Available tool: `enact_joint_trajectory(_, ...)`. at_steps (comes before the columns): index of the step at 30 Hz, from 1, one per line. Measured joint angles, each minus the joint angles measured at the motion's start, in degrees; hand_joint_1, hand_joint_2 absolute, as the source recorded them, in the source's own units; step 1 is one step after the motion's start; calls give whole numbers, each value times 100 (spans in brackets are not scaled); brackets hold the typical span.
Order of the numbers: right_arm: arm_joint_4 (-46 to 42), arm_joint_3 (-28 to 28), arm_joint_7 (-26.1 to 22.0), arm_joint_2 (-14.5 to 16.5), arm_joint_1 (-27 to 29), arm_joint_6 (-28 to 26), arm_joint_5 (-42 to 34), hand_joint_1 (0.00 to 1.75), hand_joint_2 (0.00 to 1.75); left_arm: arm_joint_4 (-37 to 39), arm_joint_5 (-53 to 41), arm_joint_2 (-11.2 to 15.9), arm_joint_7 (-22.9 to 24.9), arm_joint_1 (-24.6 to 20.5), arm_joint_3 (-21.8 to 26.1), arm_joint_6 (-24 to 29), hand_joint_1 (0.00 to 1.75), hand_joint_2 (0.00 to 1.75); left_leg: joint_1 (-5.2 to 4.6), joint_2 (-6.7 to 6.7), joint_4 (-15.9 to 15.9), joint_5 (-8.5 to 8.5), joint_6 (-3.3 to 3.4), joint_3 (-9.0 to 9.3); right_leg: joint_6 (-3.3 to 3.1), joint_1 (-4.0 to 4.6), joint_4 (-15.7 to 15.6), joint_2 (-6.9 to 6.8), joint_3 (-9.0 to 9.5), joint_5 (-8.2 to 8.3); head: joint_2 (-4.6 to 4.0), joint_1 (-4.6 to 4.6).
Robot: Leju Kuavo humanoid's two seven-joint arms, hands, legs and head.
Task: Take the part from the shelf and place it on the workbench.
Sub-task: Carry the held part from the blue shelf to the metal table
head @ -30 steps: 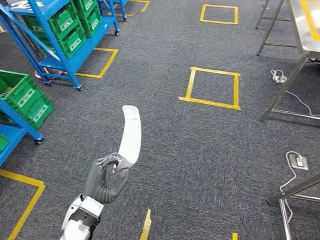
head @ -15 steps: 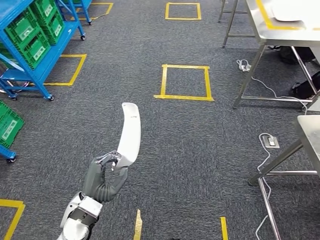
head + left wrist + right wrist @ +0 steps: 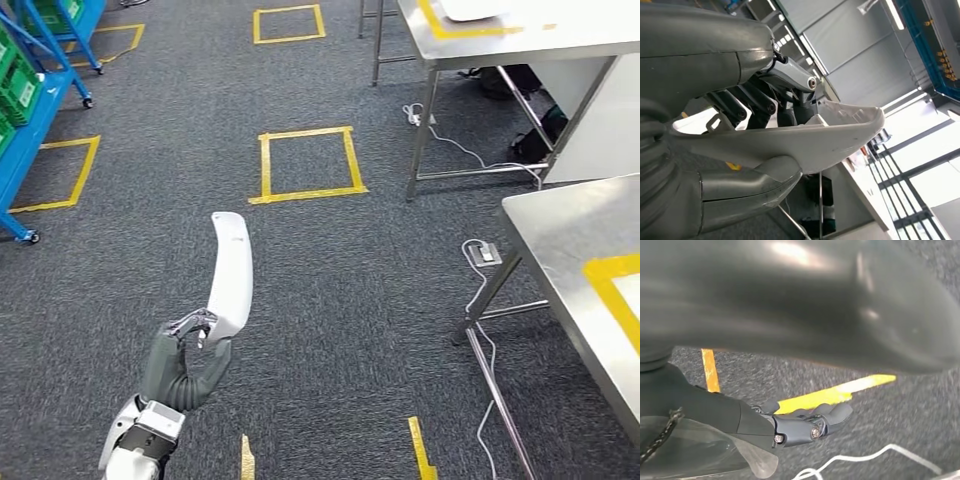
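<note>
The part (image 3: 232, 268), a long curved white plastic piece, stands nearly upright above the grey carpet (image 3: 324, 290), its lower end clasped in the left hand (image 3: 185, 355). A small dark mark sits near its upper end, too small to read. From the left wrist view the same part (image 3: 806, 142) runs across the frame, pinched between the thick grey thumb (image 3: 749, 192) on one face and the darker fingers (image 3: 791, 80) on the other. The right hand (image 3: 806, 425) hangs over the carpet with its dark fingers stretched out and nothing in them; whether they are spread apart I cannot tell. Ahead of the part a square of yellow tape (image 3: 308, 164) is marked on the floor, and another square (image 3: 287, 22) lies further off. To the right stands a steel workbench (image 3: 573, 235) with a yellow tape outline (image 3: 615, 290) on its top; a white cable and a floor socket (image 3: 483, 253) lie by its leg. A second steel table (image 3: 528, 35) sits beyond it, also taped in yellow. At the far left a blue shelf on castors (image 3: 34, 130) carries green crates (image 3: 19, 90) with white labels, whose print is not legible.
</note>
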Motion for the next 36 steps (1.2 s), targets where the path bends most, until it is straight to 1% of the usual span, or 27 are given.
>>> enact_joint_trajectory(2, 10, 15, -3, 25, -11, -20, 62, 0, 0, -33, 15, 16, -44, 23, 60, 25, 175, 175, -102, -303, -784, 470, 158, 279, -11, -3, -6, 154, 3, 11, 0, 5)
enact_joint_trajectory(3, 18, 29, -6, 42, -27, -37, 98, 0, 0, -51, 34, 29, -80, 43, 111, 42, 175, 175, -131, -447, -1071, 605, 213, 383, -6, -18, -11, 233, -11, 24, 0, 1)
enact_joint_trajectory(4, 27, 45, -10, 57, -42, -56, 133, 0, 0, -66, 55, 45, -118, 64, 168, 55, 175, 175, -143, -544, -1230, 657, 256, 437, 10, -38, -22, 312, -34, 42, 0, -11)
enact_joint_trajectory(5, 35, 64, -15, 66, -53, -71, 160, 0, 0, -71, 71, 62, -149, 78, 227, 64, 175, 175, -139, -538, -1280, 650, 277, 456, 36, -50, -37, 389, -57, 65, 0, -21)
enact_joint_trajectory(6, 40, 80, -21, 68, -57, -81, 181, 0, 0, -77, 86, 73, -172, 86, 276, 68, 175, 175, -135, -461, -1357, 664, 275, 483, 68, -59, -65, 455, -79, 91, 0, -34)
enact_joint_trajectory(7, 44, 91, -30, 68, -55, -90, 192, 0, 0, -79, 93, 81, -188, 86, 311, 67, 175, 175, -114, -373, -1455, 689, 254, 524, 82, -48, -66, 411, -107, 89, 0, -37)
enact_joint_trajectory(9, 49, 110, -57, 67, -73, -99, 197, 0, 0, -83, 97, 85, -222, 89, 360, 47, 175, 175, -71, -199, -1656, 757, 197, 605, 101, -4, 182, 75, -254, -92, 0, -13)
enact_joint_trajectory(10, 49, 120, -75, 66, -96, -101, 196, 0, 0, -80, 91, 85, -237, 97, 385, 26, 175, 175, -61, -108, -1701, 777, 167, 623, 111, 4, 472, -142, -393, -264, 0, -5)
enact_joint_trajectory(11, 50, 130, -92, 66, -121, -100, 194, 0, 0, -75, 80, 85, -254, 106, 412, 2, 175, 175, -60, -17, -1714, 780, 161, 625, 144, 1, 823, -280, -556, -447, 0, 1)
enact_joint_trajectory(12, 50, 138, -107, 66, -137, -98, 191, 0, 0, -68, 62, 84, -267, 113, 438, -18, 175, 175, -57, 83, -1711, 775, 150, 621, 182, -12, 1139, -344, -698, -576, 0, 2)
enact_joint_trajectory(13, 50, 142, -118, 66, -139, -97, 186, 0, 0, -60, 44, 81, -277, 117, 455, -37, 175, 175, -51, 178, -1705, 767, 138, 620, 222, -26, 1317, -380, -766, -618, 0, 0)
enact_joint_trajectory(14, 50, 143, -125, 64, -128, -97, 176, 0, 0, -52, 26, 75, -285, 117, 466, -55, 175, 175, -40, 266, -1697, 756, 121, 619, 263, -39, 1281, -411, -721, -556, 0, 1)
enact_joint_trajectory(15, 49, 143, -131, 61, -112, -96, 158, 0, 0, -46, 5, 65, -290, 115, 472, -79, 175, 175, -23, 348, -1680, 741, 96, 620, 299, -53, 1027, -452, -557, -409, 0, 2)
enact_joint_trajectory(16, 49, 142, -137, 56, -99, -92, 132, 0, 0, -42, -18, 50, -291, 110, 475, -105, 175, 175, -7, 423, -1652, 720, 64, 620, 332, -65, 623, -534, -311, -237, 0, 2)
enact_joint_trajectory(17, 48, 142, -143, 51, -92, -87, 102, 0, 0, -39, -50, 31, -291, 99, 476, -128, 175, 175, -6, 487, -1617, 691, 22, 616, 335, -61, 237, -642, -75, -122, 0, 4)
enact_joint_trajectory(19, 48, 133, -159, 45, -83, -66, 31, 0, 0, -36, -152, -26, -264, 61, 440, -164, 175, 175, -15, 587, -1545, 643, -51, 614, 259, -41, -181, -757, 184, -41, 0, -9)
enact_joint_trajectory(22, 45, 95, -174, 38, -24, -30, -45, 0, 0, -22, -304, -123, -182, -7, 310, -173, 175, 175, -2, 665, -1502, 608, -135, 622, 102, -23, -206, -629, 184, -24, 0, -16)
enact_joint_trajectory(24, 36, 61, -177, 29, 10, -9, -63, 0, 0, -4, -358, -163, -146, -59, 234, -134, 175, 175, 43, 458, -1280, 418, -205, 548, 30, -35, -221, -522, 176, 12, 0, -22)
enact_joint_trajectory(26, 26, 35, -179, 27, 12, 16, -67, 0, 0, 15, -386, -175, -117, -91, 181, -88, 175, 175, 78, 176, -609, 22, -251, 279, -18, -38, -222, -393, 155, 40, 0, -32)
enact_joint_trajectory(27, 22, 22, -179, 26, 10, 26, -66, 0, 0, 28, -393, -176, -104, -95, 163, -75, 175, 175, 85, 116, -208, -157, -258, 111, -33, -36, -221, -318, 143, 50, 0, -32)
enact_joint_trajectory(28, 22, 12, -179, 26, 15, 33, -63, 0, 0, 42, -395, -178, -92, -96, 151, -69, 175, 175, 87, 93, 84, -248, -258, -12, -40, -34, -220, -240, 135, 57, 0, -32)
enact_joint_trajectory(29, 21, 2, -179, 25, 23, 35, -62, 0, 0, 54, -396, -180, -86, -97, 140, -66, 175, 175, 88, 83, 178, -223, -250, -50, -39, -32, -218, -160, 130, 65, 0, -32)
enact_joint_trajectory(30, 21, -8, -179, 25, 31, 35, -61, 0, 0, 61, -396, -184, -85, -101, 130, -61, 175, 175, 89, 67, 45, -89, -234, 15, -33, -32, -217, -81, 129, 73, 0, -31)
enact_joint_trajectory(31, 21, -15, -179, 25, 36, 35, -60, 0, 0, 63, -396, -188, -85, -109, 120, -56, 175, 175, 91, 20, -275, 117, -212, 165, -23, -33, -217, -2, 130, 83, 0, -32)
enact_joint_trajectory(33, 21, -21, -179, 25, 31, 35, -59, 0, 0, 63, -396, -197, -85, -131, 103, -44, 175, 175, 107, -231, -1046, 456, -162, 515, 14, -31, -210, 143, 111, 106, 0, -29)
enact_joint_trajectory(35, 21, -22, -179, 24, 25, 39, -51, 0, 0, 65, -397, -205, -80, -149, 94, -26, 175, 175, 112, -400, -1421, 539, -136, 665, 82, -40, -205, 268, 52, 145, 0, -27)
enact_joint_trajectory(36, 21, -22, -178, 23, 32, 44, -40, 0, 0, 67, -399, -208, -76, -157, 91, -12, 175, 175, 104, -373, -1454, 537, -124, 669, 126, -47, -213, 330, 21, 170, 0, -26)
